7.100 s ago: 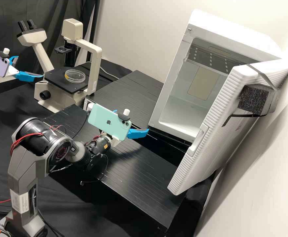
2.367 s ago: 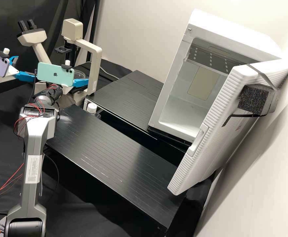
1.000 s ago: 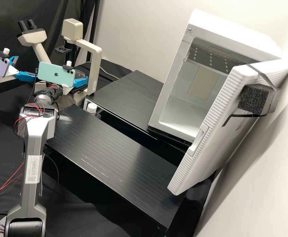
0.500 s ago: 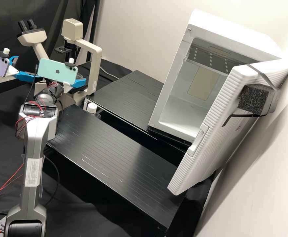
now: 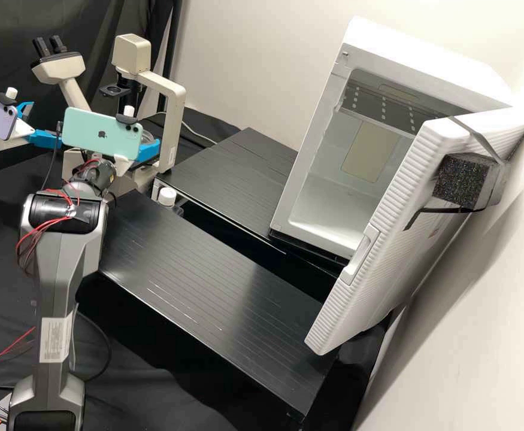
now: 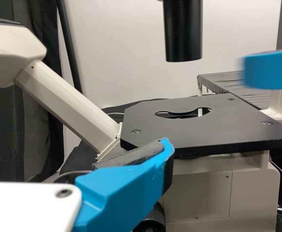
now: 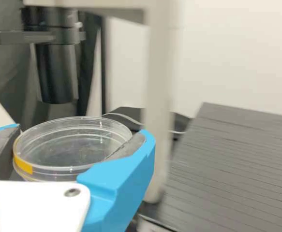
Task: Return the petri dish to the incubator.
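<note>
My right gripper (image 5: 147, 149) is beside the microscope (image 5: 100, 170), partly hidden by the green phone on its wrist. In the right wrist view the right gripper (image 7: 80, 140) is shut on the clear petri dish (image 7: 70, 150), which has a yellow mark and sits level between the grey pads. The bare black microscope stage (image 6: 179, 128) shows in the left wrist view, with one finger of the left gripper (image 6: 126, 191) in front. At the far left my left gripper (image 5: 45, 124) stands open, holding nothing. The white incubator (image 5: 309, 173) is open, its floor (image 5: 336, 206) bare.
The incubator door (image 5: 387, 233) stands swung out towards the near side. A slatted black platform (image 5: 226, 179) leads to the incubator, and another (image 5: 208, 287) lies nearer. A white-capped bottle (image 5: 167, 196) stands between them. The microscope's upright (image 5: 175, 131) rises close to the dish.
Since the oldest frame, the right arm has moved from beside the incubator to the microscope and taken hold of the dish. Lately its elbow shifted left and nearer. The left arm has kept still.
</note>
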Controlling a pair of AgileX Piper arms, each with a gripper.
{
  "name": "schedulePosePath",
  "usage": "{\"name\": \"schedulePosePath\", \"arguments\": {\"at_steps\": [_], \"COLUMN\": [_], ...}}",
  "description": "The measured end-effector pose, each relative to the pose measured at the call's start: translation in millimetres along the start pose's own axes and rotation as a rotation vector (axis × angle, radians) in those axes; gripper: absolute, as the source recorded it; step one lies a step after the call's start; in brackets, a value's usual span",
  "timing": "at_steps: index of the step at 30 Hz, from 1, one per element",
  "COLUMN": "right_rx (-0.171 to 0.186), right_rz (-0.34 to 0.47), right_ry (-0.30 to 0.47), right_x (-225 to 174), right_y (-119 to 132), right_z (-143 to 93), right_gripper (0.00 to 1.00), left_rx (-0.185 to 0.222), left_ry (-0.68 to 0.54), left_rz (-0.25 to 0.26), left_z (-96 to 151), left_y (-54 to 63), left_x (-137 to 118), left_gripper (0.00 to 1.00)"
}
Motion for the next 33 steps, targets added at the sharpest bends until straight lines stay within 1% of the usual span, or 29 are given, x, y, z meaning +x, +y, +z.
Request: {"name": "schedulePosePath", "arguments": {"at_steps": [3,5,7,11,12,15,16,24,29,31,33], "right_rx": [-0.01,-0.001,0.023,0.096,0.115,0.146,0.148,0.125,0.113,0.1,0.091], "right_rz": [0.051,0.086,0.124,0.22,0.253,0.326,0.347,0.505,0.591,0.632,0.657], "right_ry": [-0.026,-0.04,-0.057,-0.092,-0.114,-0.154,-0.165,-0.31,-0.388,-0.42,-0.435], "right_x": [-23,-41,-56,-87,-98,-114,-119,-141,-140,-137,-133], "right_y": [18,31,46,74,81,96,100,132,156,169,178], "right_z": [17,30,44,68,78,95,99,140,164,175,181], "right_gripper": [0.0,0.0,0.0,0.0,0.0,0.0,0.0,0.0,0.0,0.0,0.0], "left_rx": [0.0,0.0,0.0,0.0,0.0,0.0,0.0,0.0,0.0,0.0,0.0], "left_ry": [0.0,0.0,0.0,0.0,0.0,0.0,0.0,0.0,0.0,0.0,0.0], "left_rz": [0.0,0.0,0.0,0.0,0.0,0.0,0.0,0.0,0.0,0.0,0.0], "left_z": [0,0,0,0,0,0,0,0,0,0,0], "left_y": [0.0,0.0,0.0,0.0,0.0,0.0,0.0,0.0,0.0,0.0,0.0], "left_x": [0,0,0,0,0,0,0,0,0,0,0], "left_gripper": [1.0,1.0,1.0,1.0,1.0,1.0,1.0,1.0,1.0,1.0,1.0]}}
